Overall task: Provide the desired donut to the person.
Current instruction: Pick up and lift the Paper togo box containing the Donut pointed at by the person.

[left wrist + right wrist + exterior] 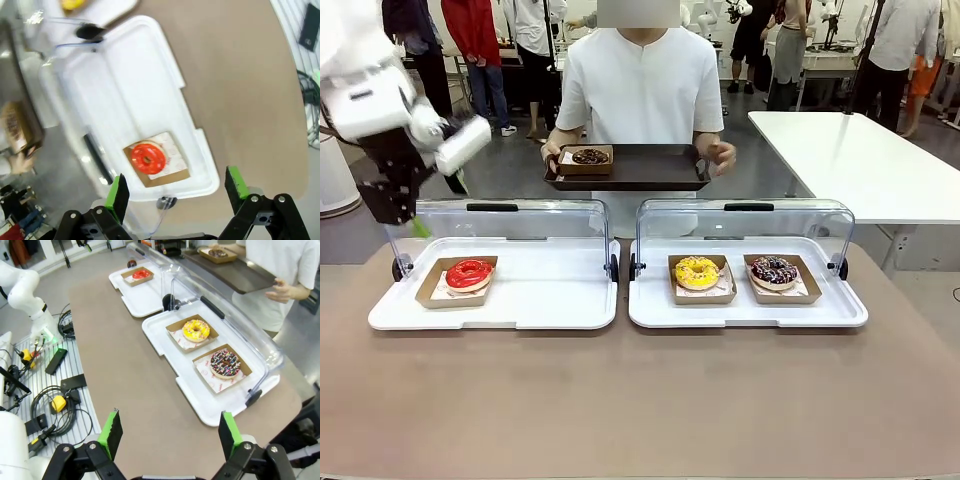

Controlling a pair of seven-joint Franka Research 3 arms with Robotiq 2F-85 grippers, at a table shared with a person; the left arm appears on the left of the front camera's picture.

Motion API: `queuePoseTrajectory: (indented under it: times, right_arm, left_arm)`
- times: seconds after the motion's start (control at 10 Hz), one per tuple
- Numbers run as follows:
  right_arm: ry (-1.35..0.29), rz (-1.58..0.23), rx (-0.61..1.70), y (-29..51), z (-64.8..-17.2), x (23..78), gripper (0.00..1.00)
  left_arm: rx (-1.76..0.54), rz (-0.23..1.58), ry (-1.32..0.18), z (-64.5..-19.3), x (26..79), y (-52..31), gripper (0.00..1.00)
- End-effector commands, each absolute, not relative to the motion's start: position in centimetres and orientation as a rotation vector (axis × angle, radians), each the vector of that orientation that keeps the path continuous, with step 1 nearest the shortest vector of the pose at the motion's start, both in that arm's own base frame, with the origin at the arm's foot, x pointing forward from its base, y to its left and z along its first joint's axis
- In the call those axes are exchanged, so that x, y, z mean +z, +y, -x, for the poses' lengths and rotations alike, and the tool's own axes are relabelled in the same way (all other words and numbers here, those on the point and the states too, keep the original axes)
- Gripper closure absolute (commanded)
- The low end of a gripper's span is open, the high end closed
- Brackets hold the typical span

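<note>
Upper left of frame, left gripper (408,222) is hovering, fingers spread, above the red-glazed donut (469,273); right gripper (170,432) is likewise standing spread, empty.

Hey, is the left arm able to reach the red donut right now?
Probably yes: the clear lid is swung up, the left gripper hangs open above the white tray, and nothing lies between it and the red donut.
</note>
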State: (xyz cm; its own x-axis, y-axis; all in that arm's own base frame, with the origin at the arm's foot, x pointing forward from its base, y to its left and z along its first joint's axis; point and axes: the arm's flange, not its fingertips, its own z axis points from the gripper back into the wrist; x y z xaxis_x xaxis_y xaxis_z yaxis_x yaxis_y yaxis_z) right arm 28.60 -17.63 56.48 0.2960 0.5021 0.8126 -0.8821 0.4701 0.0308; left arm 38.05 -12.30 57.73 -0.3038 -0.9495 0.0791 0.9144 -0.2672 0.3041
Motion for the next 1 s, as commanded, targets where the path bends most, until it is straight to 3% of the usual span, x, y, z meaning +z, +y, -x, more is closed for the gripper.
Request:
queuePoseTrajectory:
  times: [0.0, 0.2, 0.4, 0.7, 0.9]
  right_arm:
    - [-0.86, -0.546, 0.991, -17.6, -28.8, 56.5, 0.0]
    - [-0.86, -0.546, 0.991, -17.6, -28.8, 56.5, 0.0]
    - [-0.86, -0.546, 0.991, -17.6, -28.8, 56.5, 0.0]
    - [-0.86, -0.546, 0.991, -17.6, -28.8, 56.5, 0.0]
    - [-0.86, -0.546, 0.991, -17.6, -28.8, 56.5, 0.0]
  left_arm:
    - [-1.774, 0.068, -0.729, -37.6, 59.7, -5.0, 0.0]
    - [-1.593, 0.305, -1.008, -36.1, 59.0, 2.7, 0.0]
    - [-1.53, 0.404, -1.096, -35.2, 57.4, 7.9, 0.0]
    - [-1.324, 0.643, -1.071, -35.6, 53.1, 13.3, 0.0]
    - [-1.267, 0.644, -1.024, -36.1, 52.7, 14.7, 0.0]
